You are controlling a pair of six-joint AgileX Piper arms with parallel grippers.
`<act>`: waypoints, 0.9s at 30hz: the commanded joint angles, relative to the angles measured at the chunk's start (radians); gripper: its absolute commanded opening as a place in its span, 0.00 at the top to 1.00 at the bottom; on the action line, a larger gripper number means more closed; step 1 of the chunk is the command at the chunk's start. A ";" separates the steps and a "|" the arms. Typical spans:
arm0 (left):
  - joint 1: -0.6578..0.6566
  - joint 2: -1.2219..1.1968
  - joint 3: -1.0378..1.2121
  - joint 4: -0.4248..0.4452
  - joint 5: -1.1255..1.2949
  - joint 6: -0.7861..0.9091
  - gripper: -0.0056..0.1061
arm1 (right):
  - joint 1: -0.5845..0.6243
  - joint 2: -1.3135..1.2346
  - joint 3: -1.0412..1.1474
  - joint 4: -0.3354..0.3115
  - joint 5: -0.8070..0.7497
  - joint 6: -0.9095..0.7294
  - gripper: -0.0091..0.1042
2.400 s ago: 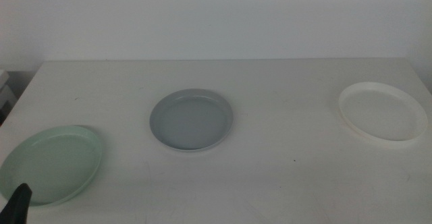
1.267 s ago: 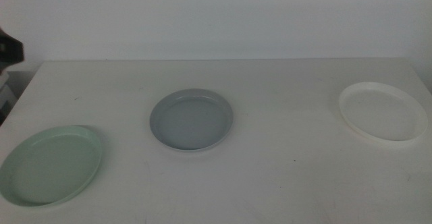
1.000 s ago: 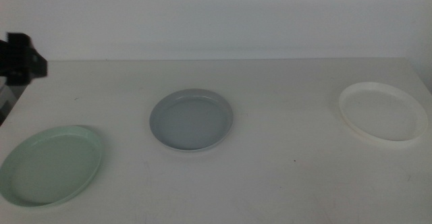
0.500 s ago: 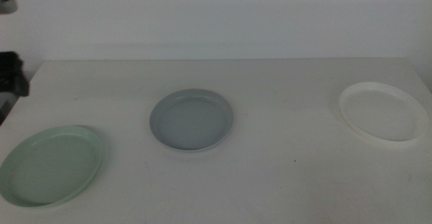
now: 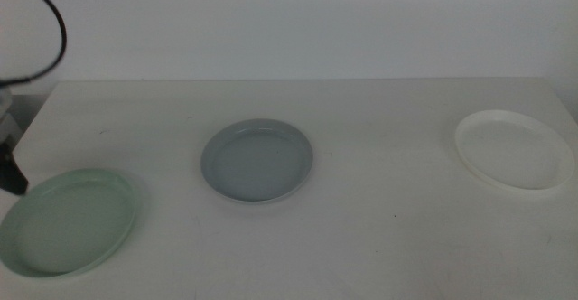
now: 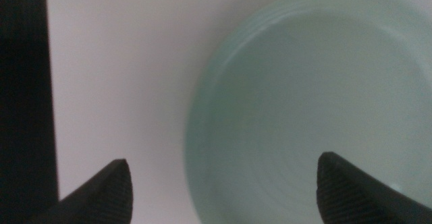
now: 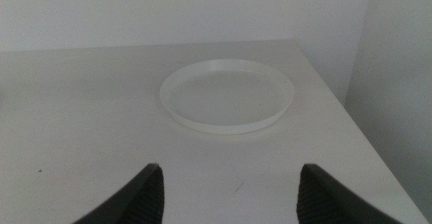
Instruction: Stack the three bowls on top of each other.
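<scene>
Three bowls lie apart on the white table. The pale mint green bowl [image 5: 69, 223] is at the front left, the grey-blue bowl [image 5: 256, 160] in the middle, the white bowl [image 5: 513, 149] at the right. My left gripper [image 5: 13, 172] hangs at the picture's left edge, just over the mint bowl's left rim. In the left wrist view it [image 6: 223, 162] is open wide, with the mint bowl's [image 6: 304, 102] rim between the jaws, not touching. My right gripper [image 7: 229, 169] is open and empty, short of the white bowl [image 7: 226, 92]. It is out of the middle view.
The table's left edge [image 6: 48, 82] runs close beside the mint bowl. The table's right edge [image 7: 351, 123] lies just past the white bowl. A dark cable [image 5: 56, 29] loops at the upper left. A white wall stands behind the table.
The left arm has swung up along the table's left side and come down to the mint bowl's left rim. The bowls have not moved.
</scene>
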 commanded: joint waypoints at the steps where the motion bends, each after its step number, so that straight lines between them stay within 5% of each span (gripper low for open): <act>1: 0.002 0.018 -0.033 -0.043 -0.037 0.006 0.01 | 0.002 -0.027 -0.007 -0.014 -0.076 -0.012 0.47; 14: 0.002 0.194 -0.033 -0.038 -0.089 0.005 0.05 | 0.002 -0.027 -0.007 -0.014 -0.076 -0.012 0.47; 18: 0.002 0.197 -0.033 -0.031 -0.079 -0.013 0.37 | 0.002 -0.027 -0.007 -0.014 -0.076 -0.012 0.47; 23: 0.002 0.197 -0.033 -0.038 -0.043 -0.017 0.95 | 0.002 -0.027 -0.007 -0.014 -0.076 -0.012 0.47; 27: 0.002 0.172 -0.033 -0.017 -0.031 -0.070 0.95 | 0.002 -0.027 -0.007 -0.014 -0.076 -0.012 0.47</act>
